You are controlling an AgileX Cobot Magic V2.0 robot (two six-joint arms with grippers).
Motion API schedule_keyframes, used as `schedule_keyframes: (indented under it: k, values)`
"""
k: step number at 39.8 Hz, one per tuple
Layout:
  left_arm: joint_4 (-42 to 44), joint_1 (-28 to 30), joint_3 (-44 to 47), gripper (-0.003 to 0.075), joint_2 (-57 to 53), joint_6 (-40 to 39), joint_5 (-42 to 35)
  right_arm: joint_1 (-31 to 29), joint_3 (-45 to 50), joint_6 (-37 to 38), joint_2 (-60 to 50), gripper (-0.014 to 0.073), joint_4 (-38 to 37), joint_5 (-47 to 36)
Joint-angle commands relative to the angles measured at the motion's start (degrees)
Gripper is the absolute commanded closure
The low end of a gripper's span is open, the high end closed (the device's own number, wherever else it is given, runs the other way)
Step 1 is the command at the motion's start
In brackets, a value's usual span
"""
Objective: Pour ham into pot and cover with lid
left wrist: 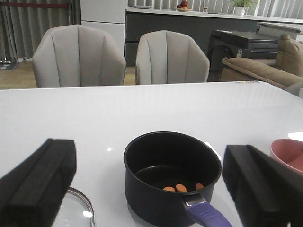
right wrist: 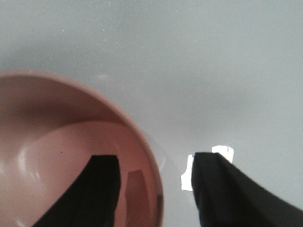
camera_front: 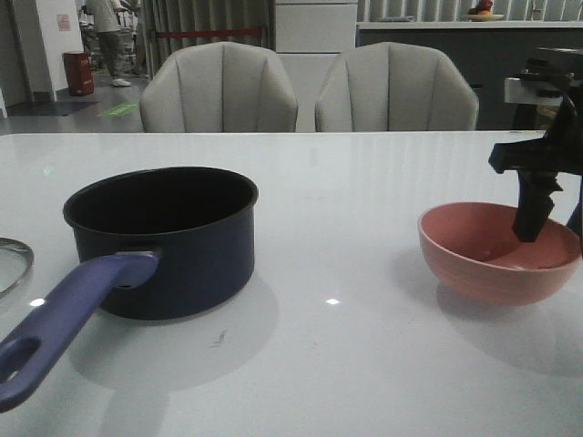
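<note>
The dark navy pot (camera_front: 164,241) stands on the white table at the left, its purple-blue handle (camera_front: 64,323) pointing toward the front edge. In the left wrist view, three small orange ham pieces (left wrist: 181,187) lie on the pot's (left wrist: 156,189) black bottom. The glass lid (camera_front: 11,259) lies flat beside the pot at the far left, also seen as the lid (left wrist: 75,213). My left gripper (left wrist: 147,146) is open, hanging in front of and to the left of the pot. The pink bowl (camera_front: 496,255) sits at the right. My right gripper (right wrist: 155,158) is open, with one finger inside the bowl (right wrist: 57,151) and one outside its rim.
Two grey chairs (camera_front: 219,86) (camera_front: 396,86) stand behind the table's far edge. A brown sofa (left wrist: 265,68) shows at the back right in the left wrist view. White tabletop lies between pot and bowl.
</note>
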Motion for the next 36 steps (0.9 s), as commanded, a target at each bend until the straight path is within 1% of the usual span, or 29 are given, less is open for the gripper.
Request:
schedule_keyframes:
  k: [1,6,10,14,22,28,30,36]
  values:
    - [-0.3,-0.4,-1.4,0.0065,0.6,0.2,-4.1,-0.3,-3.2,-3.5,-5.1,0.0123,-1.4,2.0]
    - [-0.3,-0.4,-1.4,0.0065,0.6,0.2,-4.1,-0.2,-3.1,-7.7,-11.1,0.0123,-1.3,1.3]
    - [-0.3,-0.4,-1.4,0.0065,0.6,0.2,-4.1,0.3,-2.6,-7.8,-17.1,0.0123,0.3,-0.9]
    - [-0.3,-0.4,-1.4,0.0065,0.6,0.2,-4.1,2.1,0.1,-7.8,-23.3,0.0123,0.5,-4.5]
    - [-0.3,-0.4,-1.4,0.0065,0.6,0.2,-4.1,6.6,9.5,-7.7,-35.5,0.0123,0.5,-13.2]
    - [-0.3,-0.4,-1.4,0.0065,0.6,0.2,-4.1,9.8,18.3,-7.7,-45.1,0.0123,0.5,-20.5]
    - [-0.3,-0.4,-1.4,0.0065,0.6,0.2,-4.1,11.1,22.1,-7.7,-50.2,0.0123,0.5,-23.6]
    - [-0.3,-0.4,-1.4,0.0065,0.6,0.2,-4.1,14.1,30.9,-7.6,-63.0,0.0123,1.0,-28.8]
